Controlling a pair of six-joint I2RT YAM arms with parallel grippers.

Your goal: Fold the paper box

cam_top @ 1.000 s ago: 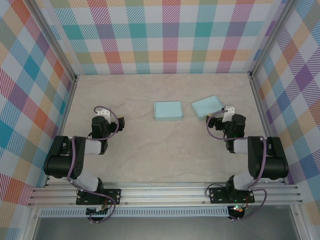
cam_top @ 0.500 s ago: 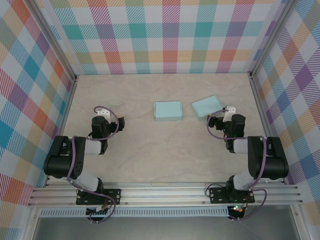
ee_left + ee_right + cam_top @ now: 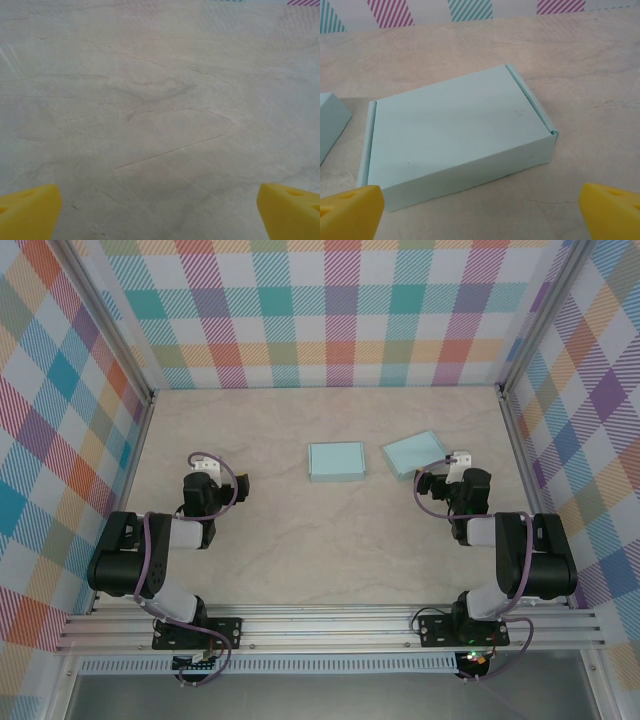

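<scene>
Apparently done, nothing visibly left to fold: my left gripper [image 3: 160, 212] and right gripper [image 3: 480, 212] gape empty, the right just short of the closed paper box [image 3: 455, 130], a second closed box [image 3: 336, 461] beside it.

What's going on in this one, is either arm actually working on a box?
Nothing is being handled right now. Two light blue paper boxes lie apart on the table: the middle box sits square-on, and the angled box is to its right. Both look closed up. The left fingers stand open over bare table, holding nothing. The right fingers stand open just short of the angled box, not touching it.
</scene>
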